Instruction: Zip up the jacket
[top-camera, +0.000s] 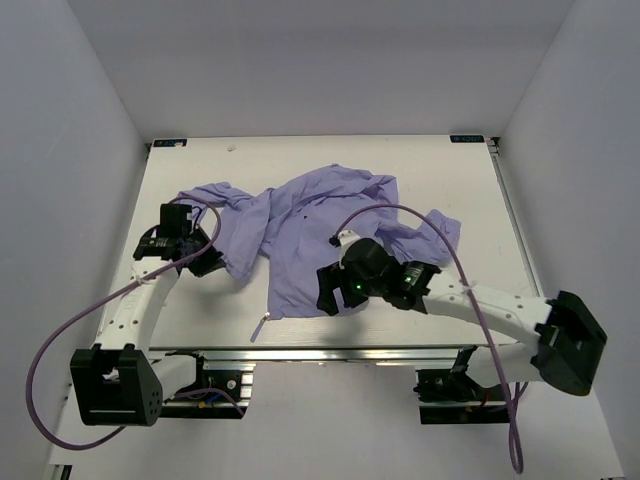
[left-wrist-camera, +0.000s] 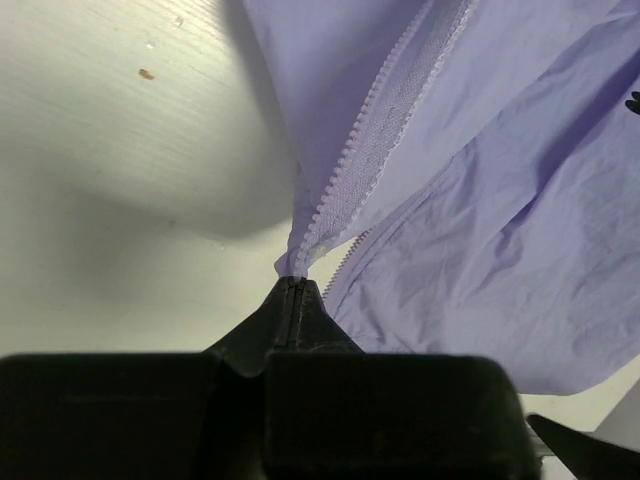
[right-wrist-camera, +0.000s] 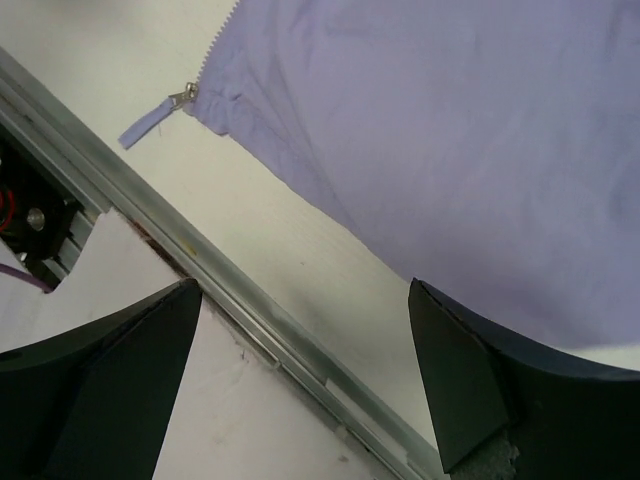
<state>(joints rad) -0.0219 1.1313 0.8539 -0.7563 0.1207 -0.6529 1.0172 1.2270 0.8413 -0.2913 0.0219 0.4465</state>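
The lavender jacket (top-camera: 310, 225) lies crumpled across the middle of the table. My left gripper (top-camera: 222, 262) is shut on the jacket's edge at the end of a zipper tape (left-wrist-camera: 370, 150), whose teeth run up and away from the closed jaws (left-wrist-camera: 294, 288). My right gripper (top-camera: 330, 292) hovers over the jacket's near hem, open, with nothing between its fingers (right-wrist-camera: 450, 350). To its left the hem (right-wrist-camera: 430, 130) ends at the zipper slider and its fabric pull tab (right-wrist-camera: 155, 118), which rest on the table near the front edge; the tab also shows from above (top-camera: 260, 328).
A metal rail (right-wrist-camera: 210, 270) runs along the table's front edge just under the right gripper. White walls enclose the table on the left, right and back. Purple cables (top-camera: 60, 340) loop from both arms.
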